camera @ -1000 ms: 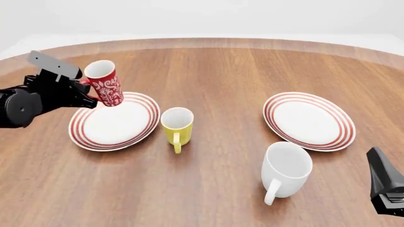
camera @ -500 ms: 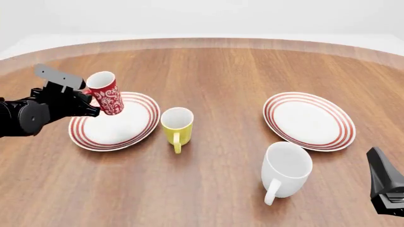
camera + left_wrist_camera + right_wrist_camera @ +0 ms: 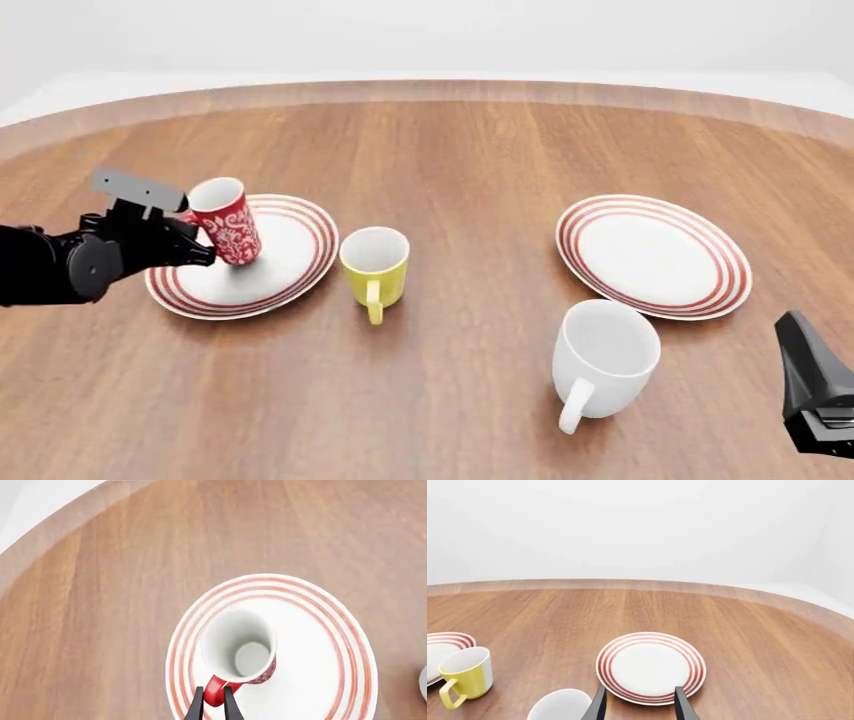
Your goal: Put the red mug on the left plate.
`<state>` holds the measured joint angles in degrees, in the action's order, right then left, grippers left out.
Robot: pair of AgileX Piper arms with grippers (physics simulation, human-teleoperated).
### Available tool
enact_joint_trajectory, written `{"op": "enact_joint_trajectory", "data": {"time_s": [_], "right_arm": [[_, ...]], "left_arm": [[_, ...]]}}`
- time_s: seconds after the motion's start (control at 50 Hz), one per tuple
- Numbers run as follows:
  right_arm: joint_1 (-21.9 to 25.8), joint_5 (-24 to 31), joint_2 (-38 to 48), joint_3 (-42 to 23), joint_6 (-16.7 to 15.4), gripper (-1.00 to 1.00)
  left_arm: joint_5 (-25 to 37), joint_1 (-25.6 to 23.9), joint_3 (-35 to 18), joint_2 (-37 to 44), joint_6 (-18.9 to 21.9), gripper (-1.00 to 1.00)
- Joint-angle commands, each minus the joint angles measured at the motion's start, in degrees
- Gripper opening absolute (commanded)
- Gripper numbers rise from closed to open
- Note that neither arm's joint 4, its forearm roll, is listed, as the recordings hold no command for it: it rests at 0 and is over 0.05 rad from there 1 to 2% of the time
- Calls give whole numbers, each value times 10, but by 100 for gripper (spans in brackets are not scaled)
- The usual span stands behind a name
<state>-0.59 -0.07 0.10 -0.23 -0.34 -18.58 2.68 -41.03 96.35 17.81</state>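
The red mug (image 3: 228,221), with a white floral pattern, stands slightly tilted over the left part of the left plate (image 3: 304,224). Its base is at or just above the plate's surface. My left gripper (image 3: 195,243) is shut on the mug's red handle from the left. In the left wrist view the mug (image 3: 239,647) is seen from above, white inside, over the ringed plate (image 3: 333,625), with my left gripper (image 3: 213,707) pinching the handle. My right gripper (image 3: 639,706) is open and empty at the table's near right, its body (image 3: 811,398) low in the front view.
A yellow mug (image 3: 374,262) stands just right of the left plate. A bigger white mug (image 3: 607,358) stands in front of the right plate (image 3: 714,240). The right wrist view shows the right plate (image 3: 650,666), the yellow mug (image 3: 467,674) and the white mug's rim (image 3: 560,705).
My left gripper has come down with the red mug, from well above the plate's far left rim to low over the plate. The right arm has not moved.
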Motion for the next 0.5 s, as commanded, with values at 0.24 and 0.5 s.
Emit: {"op": "enact_joint_trajectory", "data": {"time_s": [0.24,0.5], "right_arm": [[1,0,0,1,0,100],[1,0,0,1,0,100]], "left_arm": [[-28,-24,32,16,5,-100],[-7,-33,73,-42,8,100]]}}
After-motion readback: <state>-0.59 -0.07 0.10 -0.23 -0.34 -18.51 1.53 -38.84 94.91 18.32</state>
